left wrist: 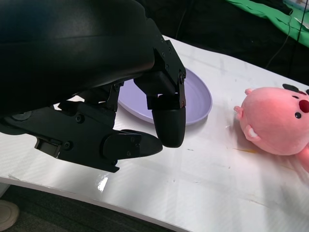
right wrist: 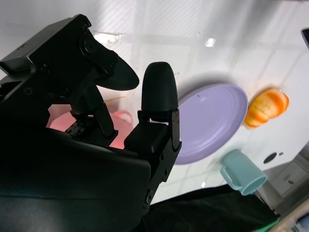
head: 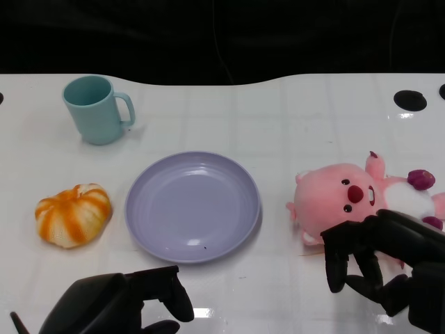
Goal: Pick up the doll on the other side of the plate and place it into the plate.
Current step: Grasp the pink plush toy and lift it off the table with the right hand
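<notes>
The head camera looked steeply down on the white table (head: 292, 104), the purple plate (head: 192, 206) near the middle of its frame. The left wrist camera sat low behind the left hand (left wrist: 120, 111), close to the tabletop, facing across the plate. The right wrist camera looked past the right hand (right wrist: 111, 121), its picture turned. All three views shared the plate.

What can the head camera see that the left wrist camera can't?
The head view, unlike the left wrist view, shows the teal mug, the orange pumpkin toy and the right hand hovering over the doll's lower body. Only the left wrist view shows the left hand's fingers close up, holding nothing. Both show the pink doll, the purple plate, still empty, and the white table.
</notes>
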`<action>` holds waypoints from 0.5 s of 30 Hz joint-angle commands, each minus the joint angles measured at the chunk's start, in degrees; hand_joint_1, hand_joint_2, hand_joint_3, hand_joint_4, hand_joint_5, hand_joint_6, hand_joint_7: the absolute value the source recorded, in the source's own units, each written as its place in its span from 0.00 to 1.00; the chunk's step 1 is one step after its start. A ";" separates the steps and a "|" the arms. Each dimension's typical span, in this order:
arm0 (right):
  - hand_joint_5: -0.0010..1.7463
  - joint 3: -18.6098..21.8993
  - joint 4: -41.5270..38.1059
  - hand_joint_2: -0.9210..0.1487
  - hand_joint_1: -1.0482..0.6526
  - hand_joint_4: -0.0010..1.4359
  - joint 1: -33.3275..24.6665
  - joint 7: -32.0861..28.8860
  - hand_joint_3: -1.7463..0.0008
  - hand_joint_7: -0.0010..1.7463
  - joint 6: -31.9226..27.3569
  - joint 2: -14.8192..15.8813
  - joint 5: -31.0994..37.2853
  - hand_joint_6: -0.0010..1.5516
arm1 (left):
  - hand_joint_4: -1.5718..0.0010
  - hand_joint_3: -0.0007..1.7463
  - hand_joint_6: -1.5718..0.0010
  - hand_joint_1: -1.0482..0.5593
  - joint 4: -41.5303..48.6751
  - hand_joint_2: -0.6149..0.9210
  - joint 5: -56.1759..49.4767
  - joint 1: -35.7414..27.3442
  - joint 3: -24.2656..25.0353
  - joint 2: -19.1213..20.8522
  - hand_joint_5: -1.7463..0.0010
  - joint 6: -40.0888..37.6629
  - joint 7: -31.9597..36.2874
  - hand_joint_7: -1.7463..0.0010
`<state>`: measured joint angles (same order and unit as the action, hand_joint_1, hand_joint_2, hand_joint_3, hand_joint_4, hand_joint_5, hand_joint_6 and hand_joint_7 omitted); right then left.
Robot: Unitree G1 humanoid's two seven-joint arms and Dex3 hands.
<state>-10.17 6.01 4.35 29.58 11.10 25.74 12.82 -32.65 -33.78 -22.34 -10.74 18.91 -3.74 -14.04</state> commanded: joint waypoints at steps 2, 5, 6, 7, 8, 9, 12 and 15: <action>0.72 1.36 -0.06 0.40 0.55 0.56 0.42 -2.14 0.46 0.48 1.21 -0.94 -1.59 0.52 | 0.64 0.24 0.61 0.47 -0.06 1.00 0.36 -0.01 0.67 0.83 0.02 0.17 -0.29 0.34; 0.55 1.68 0.63 0.34 0.54 0.56 0.20 -3.40 0.57 0.31 1.48 -1.40 -1.49 0.52 | 0.64 0.24 0.61 0.47 0.00 1.00 0.50 -0.03 0.69 0.83 0.02 0.04 -0.31 0.34; 0.48 1.70 0.77 0.31 0.53 0.57 0.15 -3.73 0.63 0.24 1.56 -1.47 -1.42 0.53 | 0.64 0.24 0.61 0.47 0.02 1.00 0.54 -0.04 0.70 0.83 0.02 0.02 -0.32 0.34; 0.45 1.68 0.83 0.29 0.53 0.58 0.13 -3.95 0.65 0.21 1.60 -1.47 -1.40 0.54 | 0.64 0.24 0.61 0.46 0.03 1.00 0.55 -0.04 0.70 0.83 0.03 0.01 -0.32 0.34; 0.44 1.83 0.29 0.28 0.53 0.58 0.19 -5.11 0.66 0.19 3.03 -1.92 -1.34 0.54 | 0.64 0.24 0.61 0.46 0.11 1.00 0.62 -0.04 0.74 0.86 0.03 0.11 -0.29 0.34; 0.39 1.96 -0.13 0.26 0.51 0.52 0.25 -6.07 0.71 0.15 4.14 -2.21 -1.21 0.49 | 0.64 0.24 0.61 0.46 0.13 1.00 0.65 -0.03 0.76 0.89 0.03 0.14 -0.30 0.34; 0.27 2.32 -1.22 0.08 0.42 0.37 0.73 -8.62 0.91 0.04 6.93 -1.85 0.62 0.37 | 0.64 0.24 0.61 0.47 0.20 1.00 0.43 -0.03 0.71 1.01 0.03 0.26 -0.23 0.35; 0.23 2.59 -2.33 0.04 0.37 0.29 1.26 -10.51 0.95 0.01 9.59 -1.40 2.31 0.32 | 0.63 0.24 0.60 0.47 0.24 1.00 0.26 -0.03 0.66 1.08 0.03 0.29 -0.14 0.35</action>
<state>-8.41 4.27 4.64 20.11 19.37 23.41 14.40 -32.51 -33.74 -22.31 -10.70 19.33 -3.69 -14.03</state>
